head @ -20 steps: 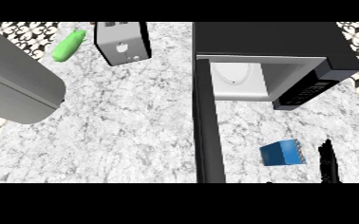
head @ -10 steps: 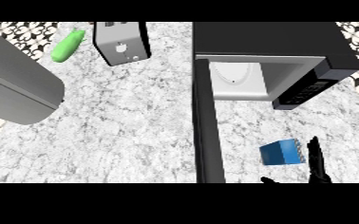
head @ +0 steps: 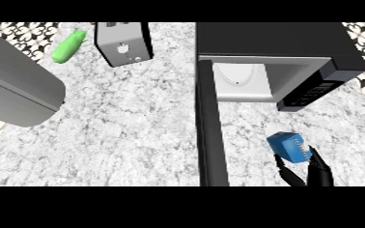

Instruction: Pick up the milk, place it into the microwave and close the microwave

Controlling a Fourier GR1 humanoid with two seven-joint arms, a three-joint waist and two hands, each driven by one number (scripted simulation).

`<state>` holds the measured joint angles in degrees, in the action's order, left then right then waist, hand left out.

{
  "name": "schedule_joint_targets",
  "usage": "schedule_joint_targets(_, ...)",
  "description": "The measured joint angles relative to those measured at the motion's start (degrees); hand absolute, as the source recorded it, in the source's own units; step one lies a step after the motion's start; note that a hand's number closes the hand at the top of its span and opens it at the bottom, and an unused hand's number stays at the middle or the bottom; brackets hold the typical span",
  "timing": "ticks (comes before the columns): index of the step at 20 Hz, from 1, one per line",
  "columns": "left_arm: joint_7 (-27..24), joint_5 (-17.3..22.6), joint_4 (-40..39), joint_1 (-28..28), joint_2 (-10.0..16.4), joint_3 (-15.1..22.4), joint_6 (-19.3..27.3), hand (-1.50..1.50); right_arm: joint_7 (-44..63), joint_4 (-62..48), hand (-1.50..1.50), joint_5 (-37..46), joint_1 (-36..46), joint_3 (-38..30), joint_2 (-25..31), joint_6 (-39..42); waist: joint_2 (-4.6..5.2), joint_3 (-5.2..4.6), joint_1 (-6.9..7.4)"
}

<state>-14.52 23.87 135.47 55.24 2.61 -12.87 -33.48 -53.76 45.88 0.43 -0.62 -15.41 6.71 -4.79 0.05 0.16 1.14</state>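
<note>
Surface (head: 128, 140) of pale marble carries everything. On it the black microwave (head: 271, 38) stands with its door (head: 211, 125) swung wide toward me. The blue milk (head: 288, 147) is tilted in my right hand's grip just right of that door, in front of the control panel. My right robot hand (head: 318, 174) sits below the milk in the head view, taking hold of it, with its thumb and fingers on opposite sides of the carton. I judge the step is the lift: I should keep hold of the milk and carry it to the microwave, and stay off the door. Against half a second ago, the robot hand has come up closer to the milk, which has shifted and tilted between the fingers.
</note>
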Motion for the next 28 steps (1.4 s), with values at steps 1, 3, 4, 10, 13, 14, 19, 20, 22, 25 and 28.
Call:
schedule_joint_targets(1,0.1,0.2,0.0,0.6,0.1,-0.2,-0.2,-1.50,-0.4,-1.2,1.50,0.3,1.0,0.2,0.0,0.0,-0.02,-0.05,0.06)
schedule_joint_targets(3,-0.6,1.1,-0.1,1.3,1.0,-1.7,-1.1,-1.50,-1.4,-3.4,1.50,0.7,2.4,0.2,0.0,0.2,-0.08,-0.15,0.18)
schedule_joint_targets(4,-0.9,1.4,-0.2,1.7,1.1,-2.0,-1.4,-1.50,-1.9,-4.7,1.50,0.8,3.4,0.0,0.4,0.4,-0.08,-0.16,0.25)
schedule_joint_targets(10,-0.8,2.6,-0.4,2.1,1.3,-2.2,-1.7,-1.50,-5.2,-8.0,1.50,1.0,6.8,0.1,-1.2,0.6,-0.05,-0.21,-0.10)
schedule_joint_targets(13,-1.6,3.1,-0.7,1.9,1.6,-2.7,-2.5,-1.50,-5.3,-10.6,1.50,1.2,9.5,0.8,0.0,3.2,-0.01,-0.17,0.13)
schedule_joint_targets(14,-1.7,3.2,-0.8,1.3,1.7,-2.5,-2.5,-1.50,-5.3,-11.6,1.50,1.7,10.5,1.4,0.6,4.4,0.06,-0.16,0.18)
schedule_joint_targets(19,-1.2,4.2,-1.1,0.9,2.0,-2.3,-2.3,-1.50,-5.0,-15.3,1.50,2.8,14.6,3.4,1.9,9.1,0.12,-0.10,0.23)
schedule_joint_targets(20,-1.5,4.4,-1.1,1.5,1.8,-2.4,-2.7,-1.50,-4.8,-15.8,1.50,2.9,15.5,3.6,2.2,9.6,0.10,-0.08,0.31)
schedule_joint_targets(22,-1.1,4.5,-1.1,1.1,1.2,-1.7,-2.3,-1.50,-4.8,-17.0,1.50,3.9,17.4,4.3,1.7,9.3,0.10,-0.13,0.26)
schedule_joint_targets(25,-0.1,4.9,-1.0,1.5,1.0,-1.2,-2.1,-1.50,-4.7,-17.7,1.50,4.7,19.3,4.8,1.7,9.0,0.06,-0.13,0.09)
schedule_joint_targets(28,-0.4,5.7,-1.5,1.9,1.6,-2.5,-2.7,-1.50,-4.3,-18.1,1.50,5.2,22.2,4.7,2.0,8.1,0.06,-0.10,0.13)
